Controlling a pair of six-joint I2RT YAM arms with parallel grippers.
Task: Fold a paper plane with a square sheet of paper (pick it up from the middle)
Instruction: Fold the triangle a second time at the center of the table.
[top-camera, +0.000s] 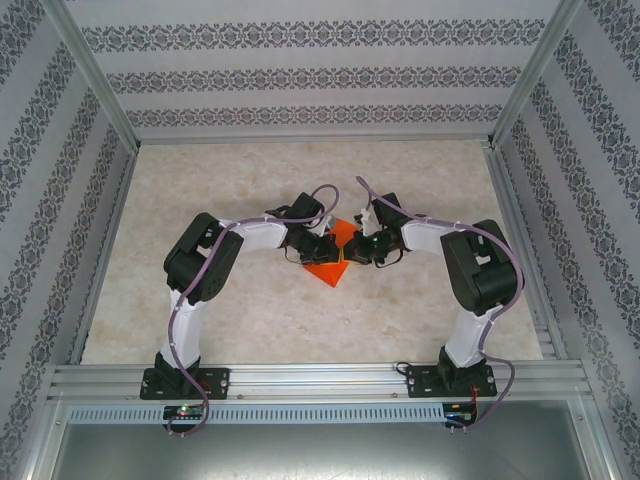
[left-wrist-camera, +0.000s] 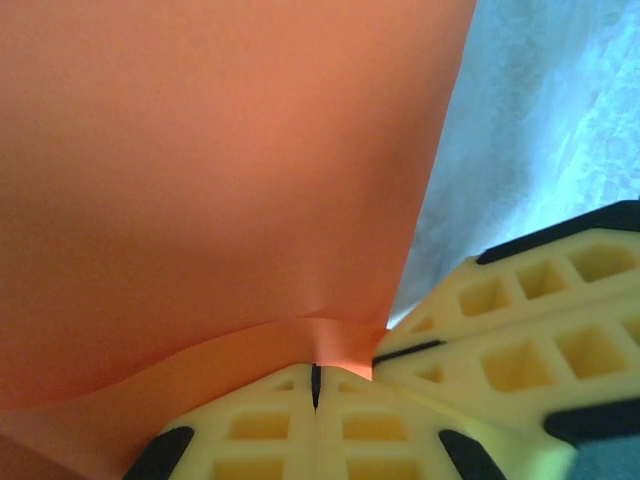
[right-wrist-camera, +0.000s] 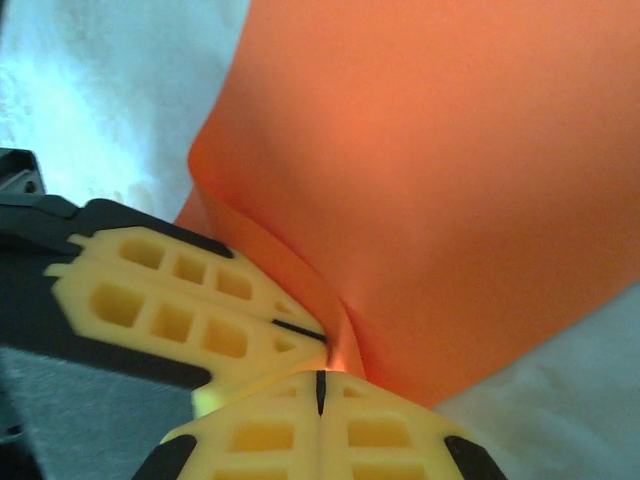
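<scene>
From above: near the middle of the surface, the square sheet of paper, tented up between the two wrists.

From the left wrist: left jaws pressed together on a raised ridge of the sheet, right jaws touching alongside.

From the right wrist: right jaws likewise clamped on that same ridge, orange paper fanning away beyond.

Probably the pick-up from the middle, no fold visible yet. Next: opening the left jaws while the right stay shut, without tearing or slipping.
</scene>
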